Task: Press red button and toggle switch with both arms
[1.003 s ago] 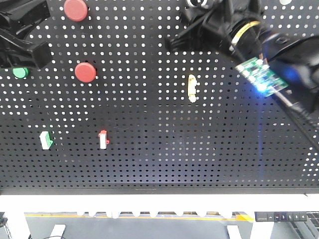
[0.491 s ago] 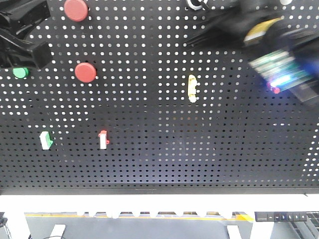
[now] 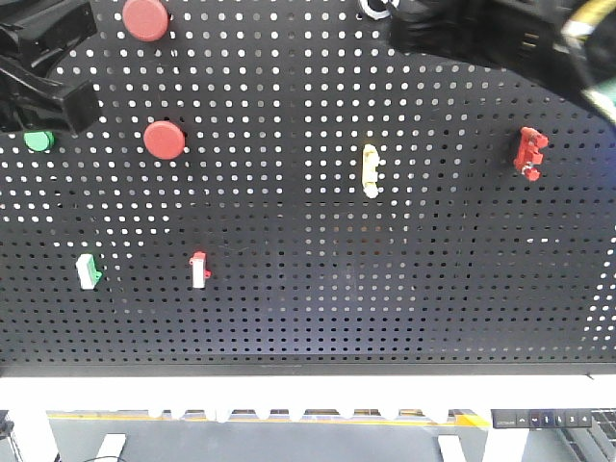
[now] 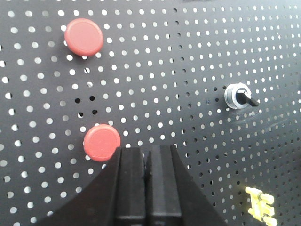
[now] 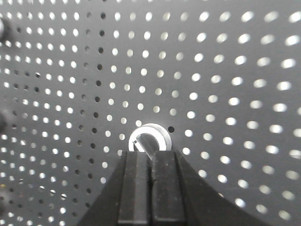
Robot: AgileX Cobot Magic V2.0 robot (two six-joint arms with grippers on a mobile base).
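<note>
Two red buttons show on the black pegboard [image 3: 308,308]: an upper one [image 3: 145,17] [image 4: 83,36] and a lower one [image 3: 165,141] [image 4: 101,142]. My left gripper [image 4: 146,149] is shut on nothing, its tips just right of the lower button. The left arm [image 3: 43,82] sits at the board's top left. A silver-ringed toggle switch [image 4: 237,96] [image 5: 149,137] with a black lever lies straight ahead of my right gripper [image 5: 151,153]. That gripper is shut, with its tips at the switch's lower edge. The right arm [image 3: 481,38] crosses the top right.
Also on the board are a green button [image 3: 38,141], a green rocker [image 3: 89,271], a red-and-white rocker [image 3: 199,270], a yellow switch [image 3: 371,169] and a red switch [image 3: 529,151]. A white table edge [image 3: 308,390] runs below the board.
The right arm has swung up and to the right, taking its lit circuit board out of view and uncovering the red switch. The left arm has stayed put.
</note>
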